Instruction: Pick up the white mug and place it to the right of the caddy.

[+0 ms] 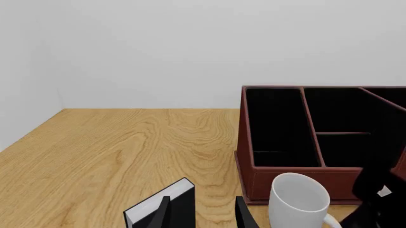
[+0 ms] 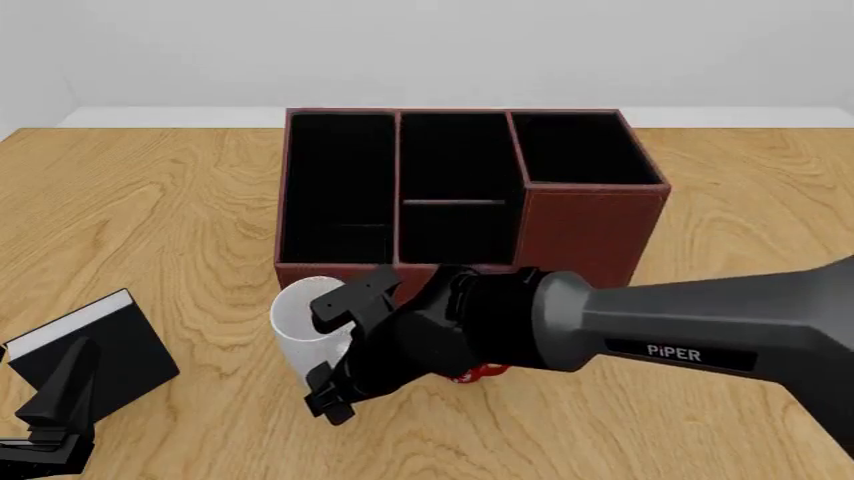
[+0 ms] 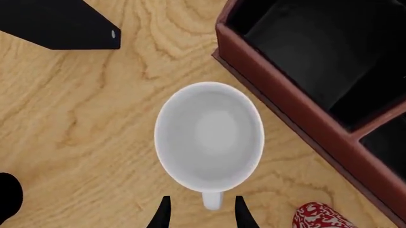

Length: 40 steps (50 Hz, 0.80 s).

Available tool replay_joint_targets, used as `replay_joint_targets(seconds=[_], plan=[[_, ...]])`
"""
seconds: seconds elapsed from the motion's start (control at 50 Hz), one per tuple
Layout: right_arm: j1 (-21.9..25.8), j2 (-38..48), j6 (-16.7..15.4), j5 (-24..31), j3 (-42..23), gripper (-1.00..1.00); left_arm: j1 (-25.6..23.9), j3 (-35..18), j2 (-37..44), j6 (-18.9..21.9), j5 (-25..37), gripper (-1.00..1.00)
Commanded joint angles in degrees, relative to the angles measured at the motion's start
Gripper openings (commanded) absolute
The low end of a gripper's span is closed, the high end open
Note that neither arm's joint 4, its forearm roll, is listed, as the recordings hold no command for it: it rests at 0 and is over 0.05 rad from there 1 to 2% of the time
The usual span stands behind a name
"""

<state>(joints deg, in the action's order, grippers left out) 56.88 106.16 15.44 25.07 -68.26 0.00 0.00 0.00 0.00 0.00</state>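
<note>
A light wooden counter (image 2: 160,200) fills the lower part of the front view, its surface showing warm honey-coloured grain with long wavy lines and oval swirls, most marked toward 9 o'clock and 3 o'clock. The finish is matte and evenly lit, with only soft, faint shadows. Along the far edge, at 12 o'clock, the counter meets a plain pale grey-white wall (image 2: 441,50) with a slightly lighter strip at its base. In the left wrist view a second pale wall (image 1: 25,71) joins the back wall at a corner, and the counter's edge runs along it. The light is diffuse and even, without visible lamps or windows.
</note>
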Motion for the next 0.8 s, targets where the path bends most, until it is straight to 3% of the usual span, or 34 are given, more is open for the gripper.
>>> replay_joint_targets(seconds=[0.02,0.14,0.16,0.8], plan=[[-0.39,0.42,0.60,-0.99,0.94,1.00,0.00,0.00,0.00,0.00,0.00,1.00],[-0.68,0.66,0.47,-1.18,1.17,1.00,0.00,0.00,0.00,0.00,0.00,1.00],[-0.70,0.53,0.64,-1.22,1.18,-1.00,0.00,0.00,0.00,0.00,0.00,1.00],[-1.23,-1.03,-3.39,0.33,0.73,-1.00,0.00,0.00,0.00,0.00,0.00,1.00]])
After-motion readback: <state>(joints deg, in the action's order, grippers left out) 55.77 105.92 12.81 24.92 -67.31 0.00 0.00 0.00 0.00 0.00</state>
